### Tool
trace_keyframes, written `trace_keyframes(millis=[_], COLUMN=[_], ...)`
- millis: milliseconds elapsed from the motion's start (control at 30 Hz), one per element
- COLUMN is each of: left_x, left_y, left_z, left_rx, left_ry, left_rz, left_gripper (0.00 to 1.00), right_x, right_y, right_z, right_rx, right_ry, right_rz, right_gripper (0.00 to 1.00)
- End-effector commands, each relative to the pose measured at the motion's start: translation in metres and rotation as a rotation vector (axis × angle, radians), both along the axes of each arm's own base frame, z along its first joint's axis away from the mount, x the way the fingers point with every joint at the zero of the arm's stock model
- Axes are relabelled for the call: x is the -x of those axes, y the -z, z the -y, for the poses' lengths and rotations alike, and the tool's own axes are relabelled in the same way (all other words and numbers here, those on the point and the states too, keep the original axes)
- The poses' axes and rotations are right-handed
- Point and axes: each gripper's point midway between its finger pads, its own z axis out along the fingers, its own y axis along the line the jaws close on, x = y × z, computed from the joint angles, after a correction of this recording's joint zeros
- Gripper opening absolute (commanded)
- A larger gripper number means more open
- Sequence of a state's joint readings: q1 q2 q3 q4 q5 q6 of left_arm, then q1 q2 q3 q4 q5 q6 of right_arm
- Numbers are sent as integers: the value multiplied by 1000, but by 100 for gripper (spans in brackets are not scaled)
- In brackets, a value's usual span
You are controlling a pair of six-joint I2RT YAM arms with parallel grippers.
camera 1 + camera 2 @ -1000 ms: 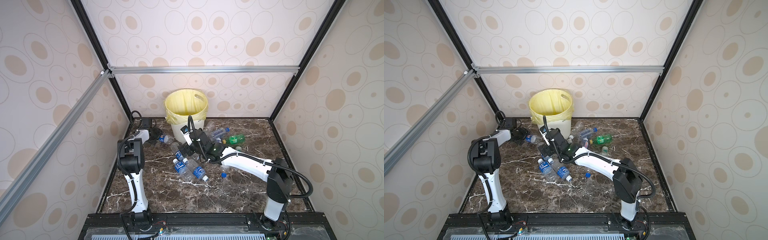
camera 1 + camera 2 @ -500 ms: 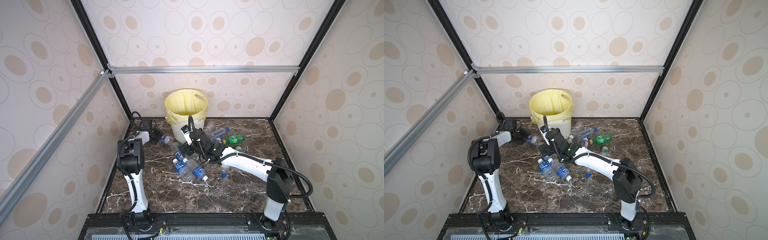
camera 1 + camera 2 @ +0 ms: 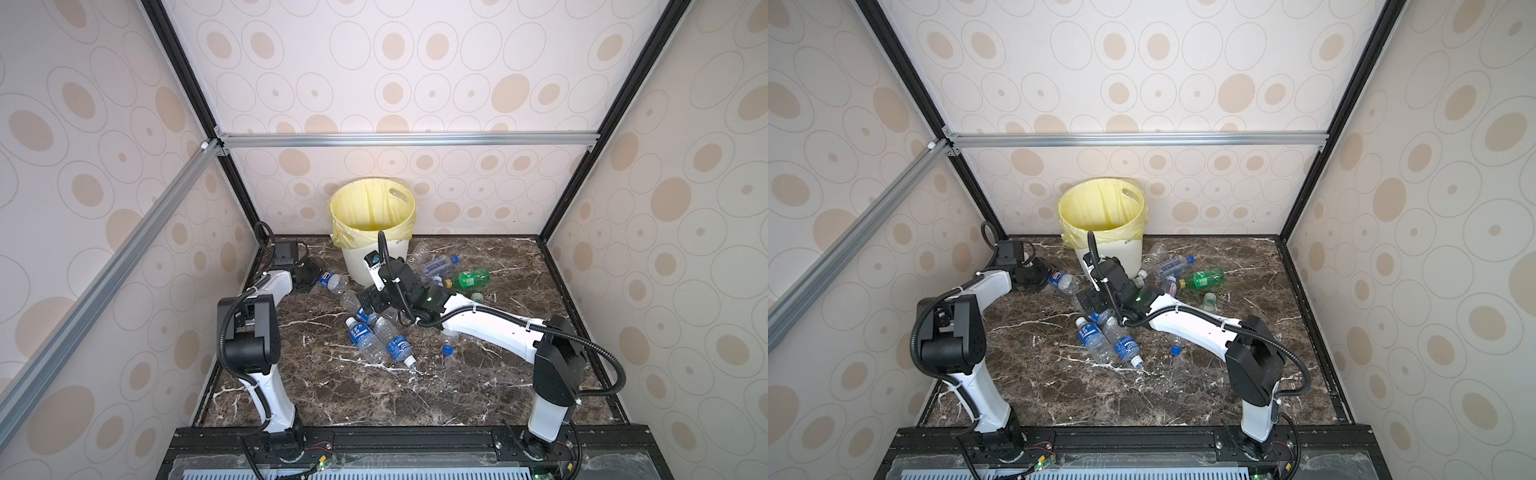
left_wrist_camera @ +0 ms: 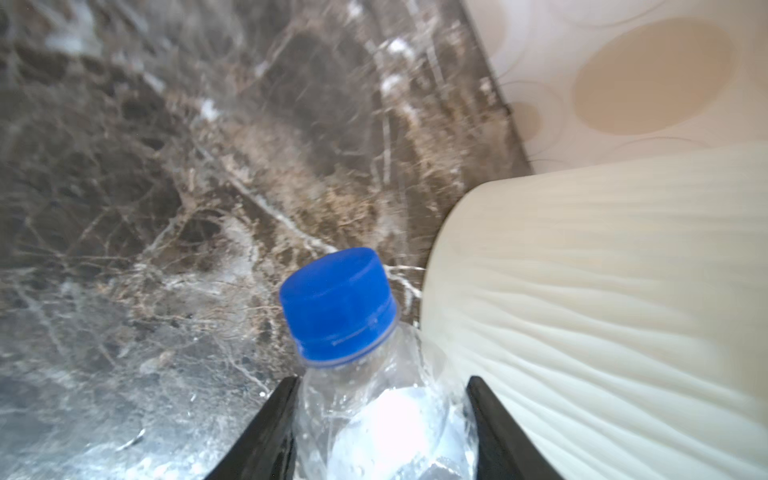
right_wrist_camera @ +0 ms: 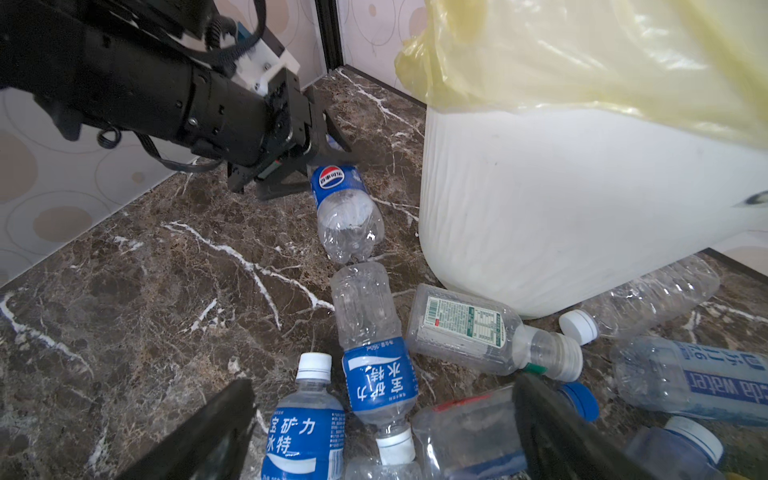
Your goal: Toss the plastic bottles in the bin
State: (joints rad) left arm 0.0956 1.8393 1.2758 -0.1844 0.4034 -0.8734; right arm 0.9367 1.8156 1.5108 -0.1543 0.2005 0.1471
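My left gripper (image 3: pixel 309 279) (image 4: pixel 381 380) is low at the back left, shut on a clear plastic bottle (image 3: pixel 332 281) (image 5: pixel 345 208) with a blue cap (image 4: pixel 336 305) and a blue label. The bottle lies on the marble floor right beside the bin (image 3: pixel 357 266) (image 4: pixel 602 291), a cream ribbed basket with a yellow bag (image 5: pixel 582 54). My right gripper (image 3: pixel 368 309) (image 5: pixel 384 384) hangs open over a cluster of blue-labelled bottles (image 5: pixel 305 432) in front of the bin. A green bottle (image 3: pixel 469 279) lies to the right.
More clear bottles (image 3: pixel 434 264) lie against the bin's right side, and two (image 3: pixel 380 345) lie in mid-floor. A small clear bottle (image 3: pixel 448 338) sits under the right forearm. The left wall (image 3: pixel 232 249) and black corner post stand close behind the left gripper.
The left gripper's fingers have drawn in onto the blue-capped bottle beside the bin. The right arm has hardly moved and stays open over the pile.
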Motion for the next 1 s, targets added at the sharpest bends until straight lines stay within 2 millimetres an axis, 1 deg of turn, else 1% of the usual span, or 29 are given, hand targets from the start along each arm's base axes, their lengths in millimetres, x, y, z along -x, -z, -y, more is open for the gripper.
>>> trace_keyframes(millis=[0, 133, 300, 333, 467, 567, 667, 867, 967], left_x=[2, 10, 28, 33, 48, 57, 67, 86, 92], left_y=[-27, -48, -65, -69, -85, -99, -114, -129, -133], left_z=[-1, 3, 13, 21, 42, 57, 69, 100, 111], left_rx=[-19, -17, 12, 33, 39, 36, 45, 83, 88], left_ry=[27, 42, 59, 88, 151, 194, 220, 264, 277], left_rz=[76, 118, 166, 177, 228, 274, 328, 399, 407], left_gripper=[58, 58, 58, 58, 58, 59, 59, 59, 59], right_x=[6, 8, 11, 12, 17, 19, 19, 19, 18], right_y=[-9, -11, -20, -20, -20, -21, -23, -19, -20], right_z=[-4, -6, -11, -13, -17, -21, -20, -19, -17], right_rx=[-34, -54, -96, -105, -137, -159, -172, -160, -169], right_ry=[1, -2, -20, -25, -44, -58, -54, -54, -50], right_rz=[-25, -46, -66, -72, -97, -113, -116, -107, -93], right_gripper=[100, 100, 100, 100, 100, 100, 100, 100, 100])
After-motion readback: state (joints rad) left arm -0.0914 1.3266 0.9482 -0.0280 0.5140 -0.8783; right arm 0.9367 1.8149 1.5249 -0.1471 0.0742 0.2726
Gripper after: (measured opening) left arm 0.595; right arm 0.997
